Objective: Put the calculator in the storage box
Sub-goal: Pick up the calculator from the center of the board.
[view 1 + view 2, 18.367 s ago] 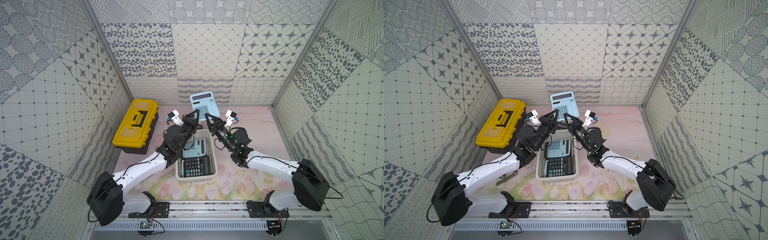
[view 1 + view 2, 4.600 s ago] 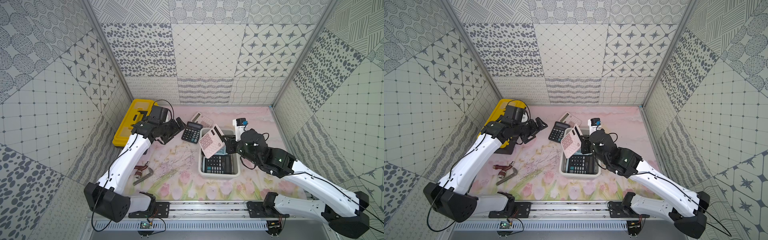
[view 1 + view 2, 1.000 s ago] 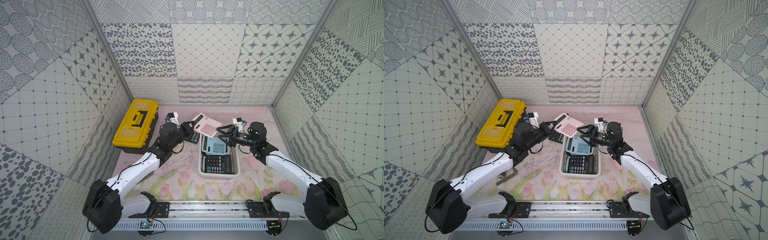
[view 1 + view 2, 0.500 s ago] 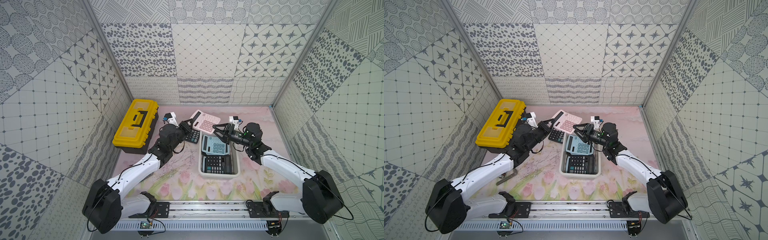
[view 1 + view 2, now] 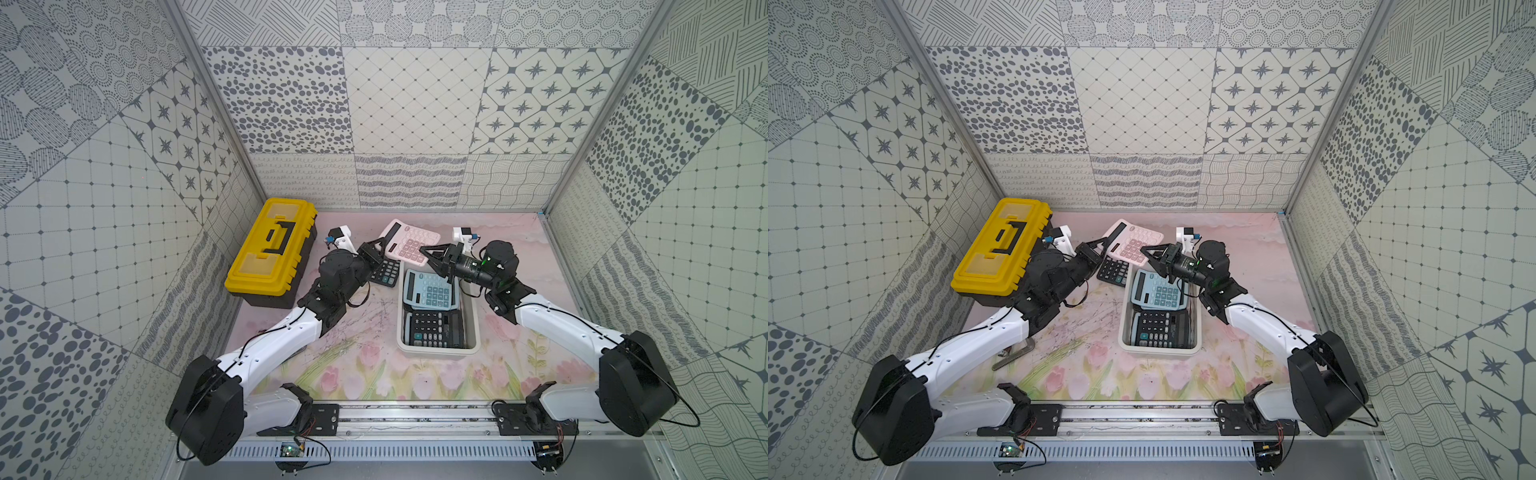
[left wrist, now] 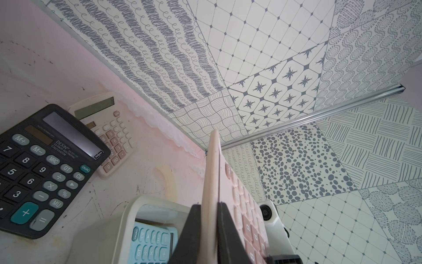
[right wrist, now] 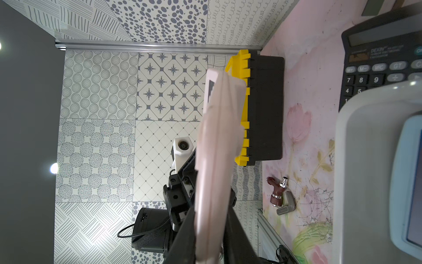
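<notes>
**Flat pink calculator (image 5: 409,245) gripped from both sides at the far end of the white plastic storage box (image 5: 438,352)**

The pink calculator, a rectangle with rose keys, hangs clear of the pink floral tabletop (image 5: 353,365). Its keys face up and its display end points far-left. In both top views its near-right edge overlaps the far rim of the storage box, an open tub with rounded corners and a rolled rim. Most of the calculator lies beyond that rim.

The left tool (image 5: 381,245) is narrowed onto the calculator's left end. The left wrist view shows the thin pink edge pinched between its dark fingers (image 6: 190,230). The right tool (image 5: 426,252) is closed on the opposite, near-right edge. The right wrist view shows the pink body sandwiched between that tool's fingers (image 7: 185,237).

Inside the box, a light-blue calculator (image 5: 430,289) lies at the far end, overlapping a black calculator with grey keys (image 5: 432,330) at the near end. A second black calculator (image 5: 386,272) lies on the tabletop just left of the box's far-left corner. In the left wrist view a beige-pink calculator (image 6: 112,134) lies flat just beyond it. A yellow-lidded black toolbox (image 5: 270,245) sits far left, well apart from the box.
</notes>
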Controlling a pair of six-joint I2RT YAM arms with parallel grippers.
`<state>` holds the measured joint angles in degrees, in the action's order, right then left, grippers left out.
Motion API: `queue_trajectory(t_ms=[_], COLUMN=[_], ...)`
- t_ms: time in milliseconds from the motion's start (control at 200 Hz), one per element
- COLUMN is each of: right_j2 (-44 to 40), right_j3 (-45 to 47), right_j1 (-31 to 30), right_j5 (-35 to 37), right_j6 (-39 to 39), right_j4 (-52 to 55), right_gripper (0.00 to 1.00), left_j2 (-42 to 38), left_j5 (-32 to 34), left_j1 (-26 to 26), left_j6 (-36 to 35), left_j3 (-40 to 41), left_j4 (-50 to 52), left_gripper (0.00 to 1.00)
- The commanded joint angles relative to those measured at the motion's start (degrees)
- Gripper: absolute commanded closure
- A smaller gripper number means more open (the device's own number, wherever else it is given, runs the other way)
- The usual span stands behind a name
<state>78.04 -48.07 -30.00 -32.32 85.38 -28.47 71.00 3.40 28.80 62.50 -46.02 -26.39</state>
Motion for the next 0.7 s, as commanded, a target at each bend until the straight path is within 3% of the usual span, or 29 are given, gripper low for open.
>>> queue_trajectory(t_ms=[0,90,160,420,690], right_j2=[0.5,-0.2,-1.2,-7.0,-12.3], right_j3=[-2.2,-2.5,-2.9,-4.3,-5.4], right_j1=[-0.5,-0.5,-0.5,0.1,1.2], right_j5=[0.8,0.9,1.3,2.5,-1.9], right_j6=[-1.0,-2.1,-3.6,-11.0,-21.2], right_j4=[-2.0,0.1,2.9,17.4,36.6], right_gripper=[0.87,0.94,0.96,1.00,1.00], left_j2=[0.3,0.4,0.5,-1.4,-5.6], left_j5=[-0.9,-1.1,-1.4,-2.9,-7.1], left_j1=[0.3,0.3,0.3,0.3,-0.3], left_j6=[1.2,1.6,1.5,-0.8,-9.1], left_j3=[-0.3,-1.3,-2.1,-5.4,-10.0], left_j4=[-6.0,-3.2,-1.0,10.1,29.6], left_gripper=[1.00,1.00,0.86,0.01,0.00])
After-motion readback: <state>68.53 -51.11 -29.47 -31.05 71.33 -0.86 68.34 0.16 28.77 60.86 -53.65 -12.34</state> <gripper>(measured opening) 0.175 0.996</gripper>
